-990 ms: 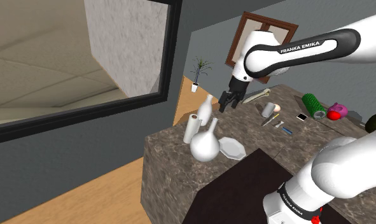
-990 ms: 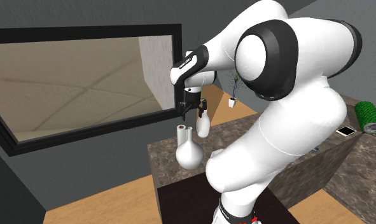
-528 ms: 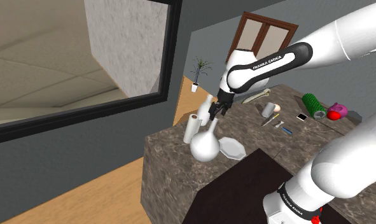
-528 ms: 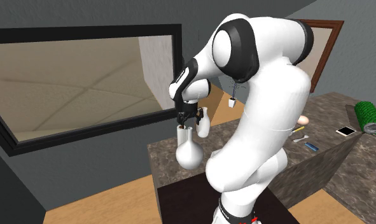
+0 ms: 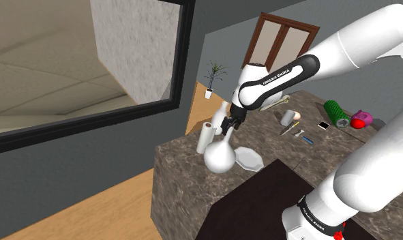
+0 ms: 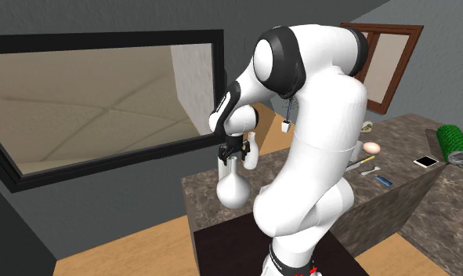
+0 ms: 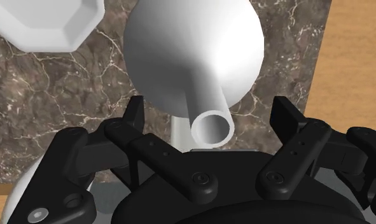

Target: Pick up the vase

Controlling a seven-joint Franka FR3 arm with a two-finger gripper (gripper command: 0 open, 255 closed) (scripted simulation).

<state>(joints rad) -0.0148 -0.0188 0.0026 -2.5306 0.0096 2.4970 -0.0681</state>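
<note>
The vase (image 5: 219, 155) is white, with a round belly and a long thin neck, and stands upright near the corner of the dark marble counter (image 5: 186, 178). My black gripper (image 5: 228, 125) hangs at the top of its neck. In the wrist view the gripper (image 7: 210, 116) is open, and the neck's mouth (image 7: 212, 127) lies between the two fingers (image 7: 134, 113) without touching either. The vase's belly (image 7: 199, 38) shows beyond the fingertips. From the second exterior view the gripper (image 6: 231, 149) sits straight above the vase (image 6: 232, 190).
A tall white bottle (image 5: 221, 114) and a white roll (image 5: 205, 138) stand close behind the vase. A white octagonal plate (image 5: 248, 158) lies beside it. Farther along the counter are a mug (image 5: 287, 117), a green roll (image 5: 335, 112) and small items. The counter drops off just past the vase.
The gripper has come from above the back of the counter toward the shoulder view's left and downward, ending around the top of the vase's neck. The vase has not moved.
</note>
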